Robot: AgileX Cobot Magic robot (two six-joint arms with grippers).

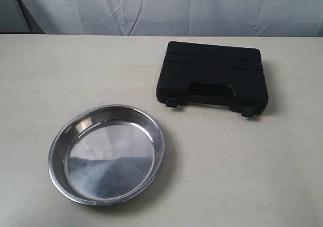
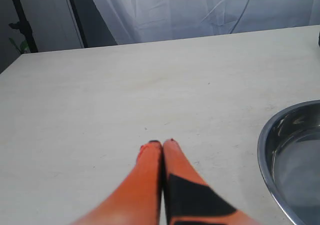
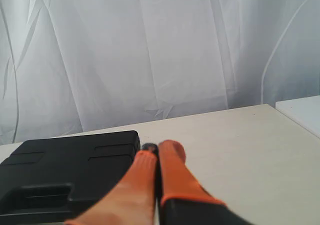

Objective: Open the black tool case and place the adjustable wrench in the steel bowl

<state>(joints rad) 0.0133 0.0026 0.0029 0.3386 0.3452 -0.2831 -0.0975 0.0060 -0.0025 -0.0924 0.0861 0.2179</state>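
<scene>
The black tool case [image 1: 213,75] lies shut on the table at the back right, its handle and two latches [image 1: 172,102] facing the front. The adjustable wrench is hidden, not visible in any view. The steel bowl [image 1: 107,154] sits empty at the front left; its rim [image 2: 265,150] shows in the left wrist view. Neither arm appears in the exterior view. My left gripper [image 2: 161,143] is shut with nothing in it, above bare table beside the bowl. My right gripper [image 3: 159,147] is shut and empty, beside the case [image 3: 65,172].
The pale table [image 1: 242,166] runs wide around both objects. A white curtain [image 1: 166,7] hangs behind the table's back edge. A white surface [image 3: 302,110] lies past the table's end in the right wrist view.
</scene>
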